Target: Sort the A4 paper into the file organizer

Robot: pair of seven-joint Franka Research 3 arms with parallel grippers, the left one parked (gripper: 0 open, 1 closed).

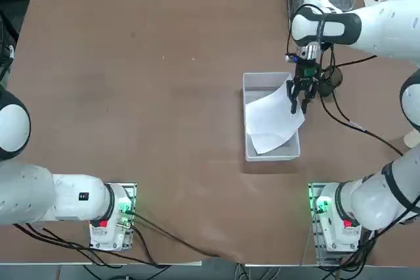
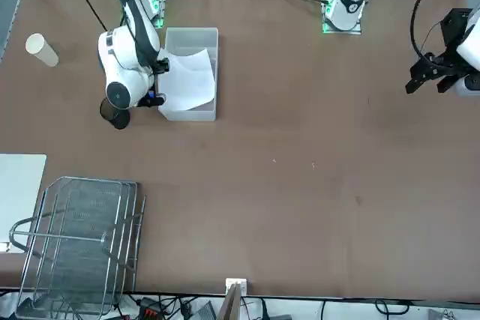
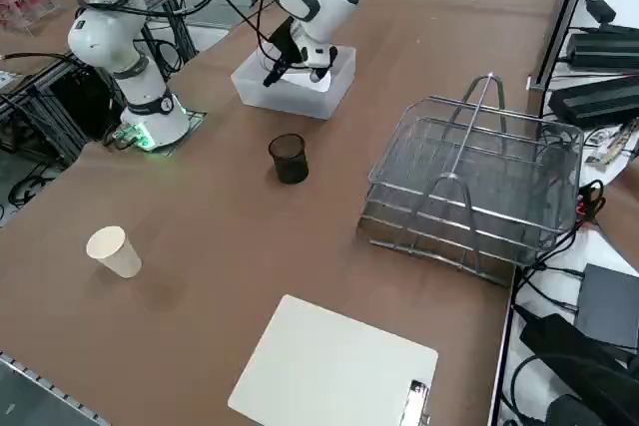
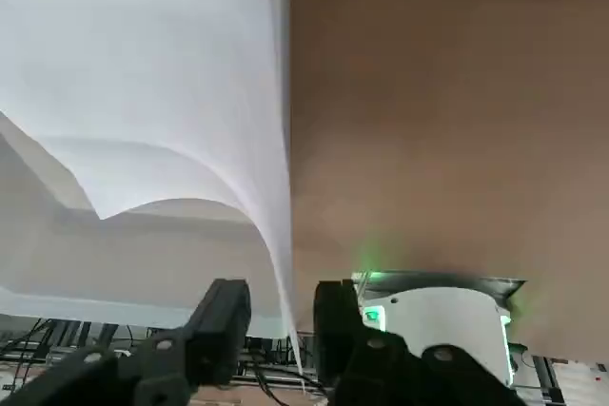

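A4 paper [image 1: 272, 117] lies curled in the plastic bin [image 1: 248, 101], one edge lifted over the rim so the right gripper [image 1: 302, 100], at bin's 2 o'clock, can pinch it. Fingers [image 4: 221, 316] narrow either side of that edge; gap still visible, so not gripped yet, I'd say. File organizer [image 2: 79, 249] waits well apart, approx 1 o'clock across the table.

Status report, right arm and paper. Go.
Right gripper at the bin, fingers astride the A4 paper edge, not clamped. File organizer empty. Black cup stands between.
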